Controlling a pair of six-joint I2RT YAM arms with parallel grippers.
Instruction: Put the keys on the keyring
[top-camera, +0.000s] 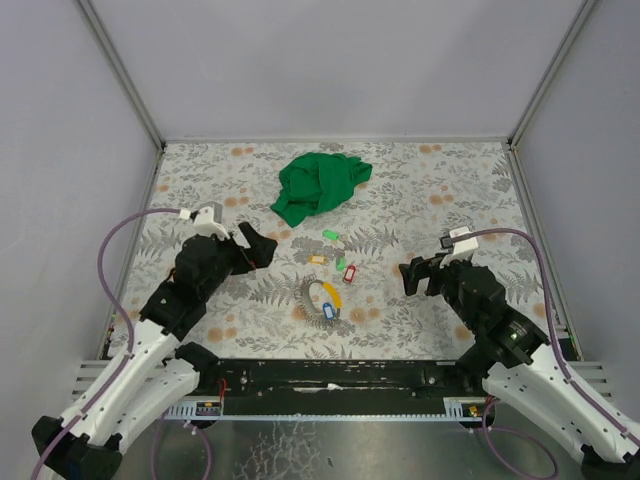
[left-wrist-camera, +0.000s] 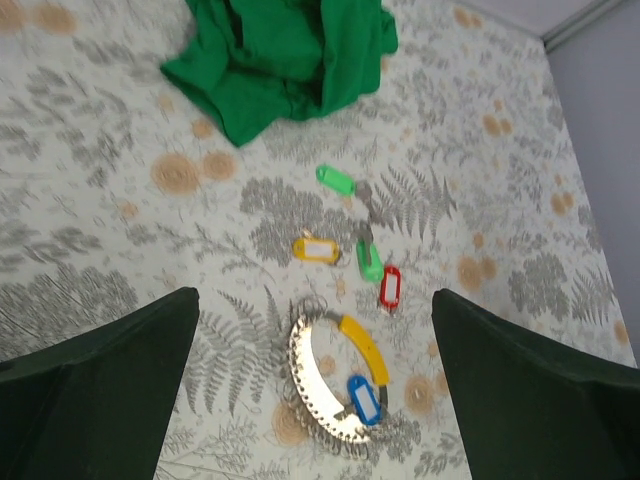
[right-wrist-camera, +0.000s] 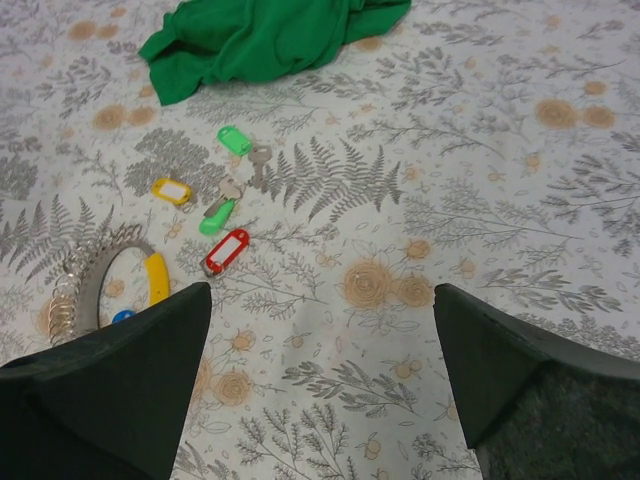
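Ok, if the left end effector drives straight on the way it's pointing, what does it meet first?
Probably the bare table toward the back right, ahead of the open left end effector, well beyond the keyring with the yellow tag and blue tag at it. Depth is unclear.

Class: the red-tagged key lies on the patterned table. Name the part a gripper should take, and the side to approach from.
Probably the red tag itself, pinched across its short width from straight above, since it lies flat. The green tag lies close on its left, so that finger has little room.

keyring (right-wrist-camera: 92, 275) partly hidden, green cloth (right-wrist-camera: 270, 35) cropped
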